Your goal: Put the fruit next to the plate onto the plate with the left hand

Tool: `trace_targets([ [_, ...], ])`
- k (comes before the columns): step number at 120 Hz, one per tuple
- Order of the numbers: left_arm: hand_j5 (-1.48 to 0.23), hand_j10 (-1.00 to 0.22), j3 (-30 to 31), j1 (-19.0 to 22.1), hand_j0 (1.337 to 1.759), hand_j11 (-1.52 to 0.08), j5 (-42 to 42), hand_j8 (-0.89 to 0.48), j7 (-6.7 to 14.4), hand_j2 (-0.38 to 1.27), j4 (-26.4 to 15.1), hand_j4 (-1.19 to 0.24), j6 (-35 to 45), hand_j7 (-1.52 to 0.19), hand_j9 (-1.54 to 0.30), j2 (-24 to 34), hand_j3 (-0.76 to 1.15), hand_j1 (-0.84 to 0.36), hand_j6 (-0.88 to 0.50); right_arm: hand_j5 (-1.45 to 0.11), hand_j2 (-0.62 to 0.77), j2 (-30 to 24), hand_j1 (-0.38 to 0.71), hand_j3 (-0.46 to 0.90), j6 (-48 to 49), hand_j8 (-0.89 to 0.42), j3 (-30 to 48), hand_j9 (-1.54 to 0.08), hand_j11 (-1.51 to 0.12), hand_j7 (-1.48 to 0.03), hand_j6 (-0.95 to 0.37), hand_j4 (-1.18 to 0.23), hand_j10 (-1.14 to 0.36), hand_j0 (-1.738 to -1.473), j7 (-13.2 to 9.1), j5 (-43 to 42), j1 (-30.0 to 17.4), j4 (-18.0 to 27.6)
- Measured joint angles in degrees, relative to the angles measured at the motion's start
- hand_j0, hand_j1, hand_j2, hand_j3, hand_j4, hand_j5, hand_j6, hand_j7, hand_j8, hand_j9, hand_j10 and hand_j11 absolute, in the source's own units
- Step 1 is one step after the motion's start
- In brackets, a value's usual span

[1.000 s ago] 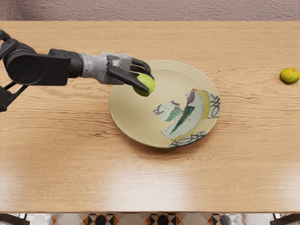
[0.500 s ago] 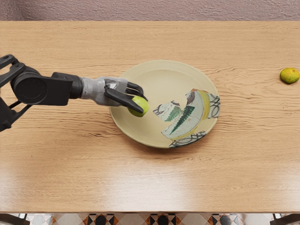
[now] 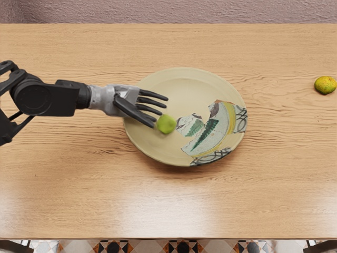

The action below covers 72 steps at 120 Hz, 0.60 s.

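Green fruit lies inside the plate, left of its painted patch, on a wooden table. The left hand hovers over the plate's left rim, fingers spread and holding nothing, one fingertip just beside the fruit. A second fruit sits well apart, far right.

The left arm is mostly matt black, with a flat-sided, angular block for a forearm that grows out of a big round joint housing, and thin black struts hinged beside it. Towards the wrist it changes to a pale silver-grey casing, faceted and faintly glossy. The left hand has the same grey across its back, and its slim black fingers are jointed, tapering to rounded tips.
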Motion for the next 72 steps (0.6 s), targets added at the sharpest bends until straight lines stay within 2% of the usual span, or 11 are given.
trace_targets([
  [12,-0.32,-0.2,-0.1,-1.5,1.657,-0.32,0.0,-0.21,0.0,0.06,0.0,-0.24,0.0,-0.32,-0.32,-0.1,0.0,0.07,-0.21,-0.03,0.0,0.0,-0.32,0.0,0.0,-0.02,0.0,-0.03,-0.03,-0.03,-0.02,-0.02,-0.02,-1.658,0.0,0.0,0.0,0.0],
  [32,-0.21,-0.14,-1.3,-7.1,1.658,-0.21,-0.4,-0.14,0.0,0.04,-0.1,-0.16,-0.5,-0.21,-0.21,1.2,0.0,0.17,-0.15,-0.03,0.0,0.0,-0.32,0.0,0.0,-0.02,0.0,-0.03,-0.03,-0.03,-0.02,-0.02,-0.02,-1.658,0.0,0.0,0.0,0.0],
  [36,-0.18,-0.12,-3.0,-5.2,1.658,-0.18,-0.6,-0.12,0.0,0.03,-0.2,-0.14,-1.8,-0.18,-0.18,1.2,0.0,0.19,-0.13,-0.03,0.0,0.0,-0.32,0.0,0.0,-0.02,0.0,-0.03,-0.03,-0.03,-0.02,-0.02,-0.02,-1.658,0.0,0.0,0.0,0.0],
  [42,-0.14,-0.1,-7.0,2.3,1.658,-0.14,-2.0,-0.1,0.0,0.03,-0.2,-0.11,-5.4,-0.14,-0.14,1.8,0.0,0.23,-0.1,-0.03,0.0,0.0,-0.32,0.0,0.0,-0.02,0.0,-0.03,-0.03,-0.03,-0.02,-0.02,-0.02,-1.658,0.0,0.0,0.0,0.0],
  [47,-0.12,-0.08,-9.8,4.4,1.658,-0.11,-3.4,-0.08,0.0,0.02,-0.2,-0.09,-7.4,-0.11,-0.11,5.4,0.0,0.25,-0.08,-0.03,0.0,0.0,-0.32,0.0,0.0,-0.02,0.0,-0.03,-0.03,-0.03,-0.02,-0.02,-0.02,-1.658,0.0,0.0,0.0,0.0],
  [57,-0.08,-0.05,-13.0,12.6,1.658,-0.08,-7.3,-0.05,0.0,0.01,-0.2,-0.06,-9.7,-0.08,-0.08,15.4,0.0,0.28,-0.05,-0.03,0.0,0.0,-0.32,0.0,0.0,-0.02,0.0,-0.03,-0.03,-0.03,-0.02,-0.02,-0.02,-1.658,0.0,0.0,0.0,0.0],
  [72,-0.04,-0.03,-14.8,14.3,1.658,-0.04,-13.0,-0.03,0.0,0.01,-0.1,-0.03,-11.0,-0.04,-0.04,22.3,0.0,0.31,-0.03,-0.03,0.0,0.0,-0.32,0.0,0.0,-0.02,0.0,-0.03,-0.03,-0.03,-0.02,-0.02,-0.02,-1.658,0.0,0.0,0.0,0.0],
])
